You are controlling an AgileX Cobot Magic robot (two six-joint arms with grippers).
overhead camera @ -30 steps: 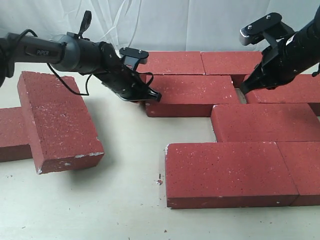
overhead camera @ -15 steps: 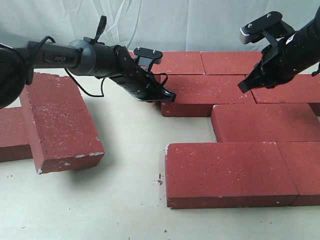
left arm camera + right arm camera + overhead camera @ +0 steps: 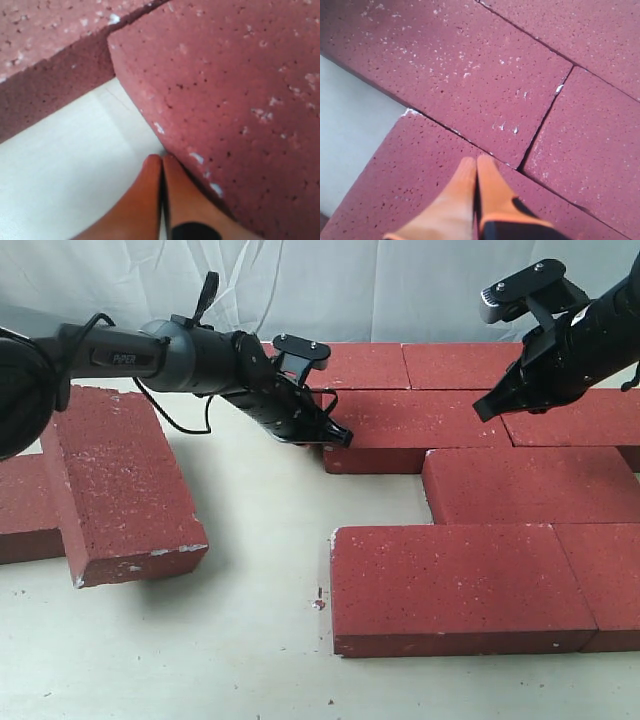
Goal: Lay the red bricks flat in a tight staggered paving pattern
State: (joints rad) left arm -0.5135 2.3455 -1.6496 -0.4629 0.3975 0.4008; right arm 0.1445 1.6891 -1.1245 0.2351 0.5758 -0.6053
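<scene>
The left fingers (image 3: pixel 333 433), pressed together with nothing between them, have shoved the second-row brick (image 3: pixel 410 430) toward 3 o'clock. Its far end now appears to meet its neighbour (image 3: pixel 580 425), though the right arm hides part of that joint. The right fingers (image 3: pixel 490 406), likewise closed and empty, stay still, hovering just above the seam. That course of the red bricks is tighter now, staggered against the back row (image 3: pixel 400 365). At 9 o'clock a loose brick (image 3: pixel 120 480) lies askew over another (image 3: pixel 25 510) on the bench (image 3: pixel 230 640), both outside the pattern.
</scene>
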